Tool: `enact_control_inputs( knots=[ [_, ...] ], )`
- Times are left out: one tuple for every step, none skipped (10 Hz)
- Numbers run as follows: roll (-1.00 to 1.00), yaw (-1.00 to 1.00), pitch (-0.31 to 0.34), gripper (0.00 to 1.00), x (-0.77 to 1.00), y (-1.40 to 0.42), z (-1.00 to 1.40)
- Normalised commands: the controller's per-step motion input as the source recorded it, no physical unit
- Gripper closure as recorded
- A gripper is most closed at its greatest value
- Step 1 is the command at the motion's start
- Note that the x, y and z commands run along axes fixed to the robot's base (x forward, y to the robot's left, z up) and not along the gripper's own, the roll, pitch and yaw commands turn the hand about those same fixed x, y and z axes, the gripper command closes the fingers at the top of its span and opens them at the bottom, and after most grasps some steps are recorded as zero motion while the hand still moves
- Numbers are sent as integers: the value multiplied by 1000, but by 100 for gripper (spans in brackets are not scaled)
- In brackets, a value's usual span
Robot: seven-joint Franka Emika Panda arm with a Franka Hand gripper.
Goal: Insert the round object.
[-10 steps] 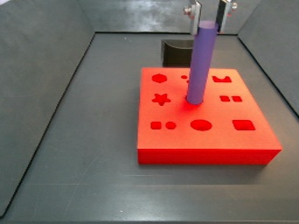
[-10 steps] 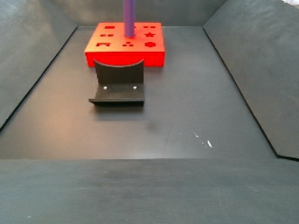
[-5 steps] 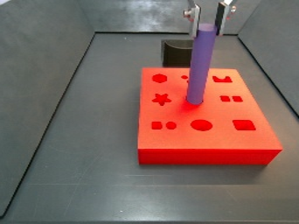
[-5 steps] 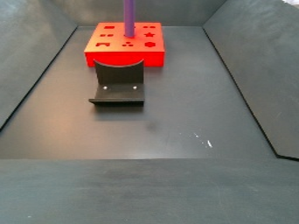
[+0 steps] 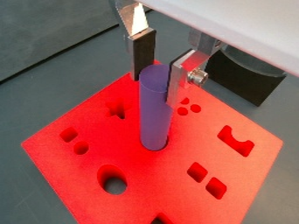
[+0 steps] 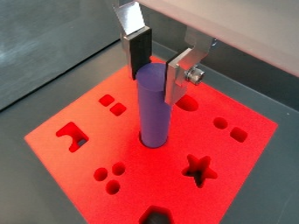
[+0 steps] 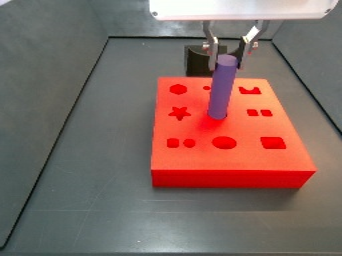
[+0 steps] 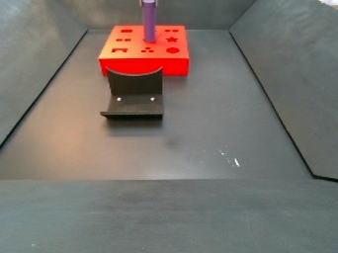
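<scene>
Wrist view shows the gripper [image 5: 159,63] closed on the upright purple peg [image 5: 156,109], its foot sunk in the red block [image 5: 111,149]; side view adds the fixture [image 8: 133,95].

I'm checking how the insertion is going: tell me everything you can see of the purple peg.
The purple peg is a slim, smooth, matte violet cylinder, standing upright with its lower end in a hole near the middle of the red block. The gripper sits at its top, a silver finger on either side, closed: both wrist views show no gaps between pads and peg.

A lab test cell: grey-walled enclosure [image 8: 284,89], dark fixture [image 8: 133,95], end effector [image 7: 230,47] above a red block [image 7: 230,150].
</scene>
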Motion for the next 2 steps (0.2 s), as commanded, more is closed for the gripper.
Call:
enact_control_inputs(
  knots=[
    [0, 0, 0, 100, -26, 0, -14],
    [0, 0, 0, 100, 0, 0, 0]
  ],
)
